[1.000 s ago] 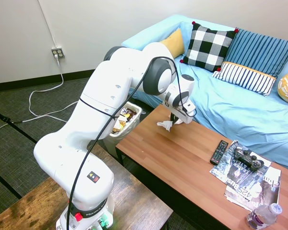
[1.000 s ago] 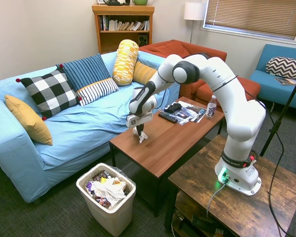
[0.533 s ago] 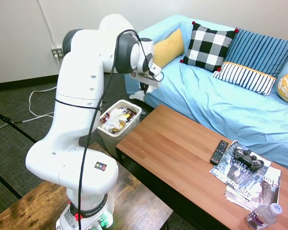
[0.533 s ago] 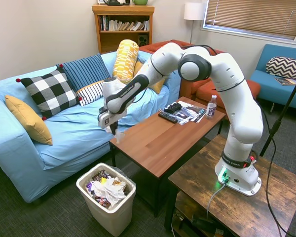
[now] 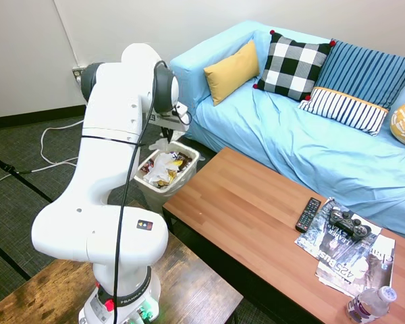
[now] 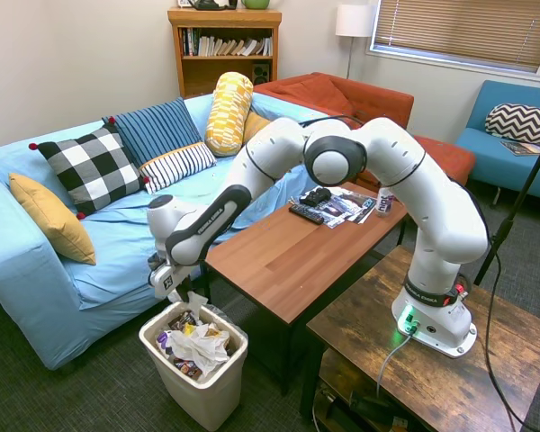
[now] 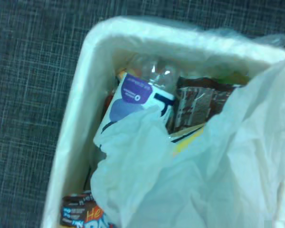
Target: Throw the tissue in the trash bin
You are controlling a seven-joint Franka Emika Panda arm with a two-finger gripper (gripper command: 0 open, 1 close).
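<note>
Tissue, light, soft and best pinched at its bunched top, hangs clenched in gripper above trash bin.

A light blue sofa stands against a pale wall, with a wooden coffee table just in front of it on dark carpet. Behind the sofa's far end rise a wooden bookshelf and a white floor lamp. An orange armchair sits beside that end, below a window with closed blinds.
</note>
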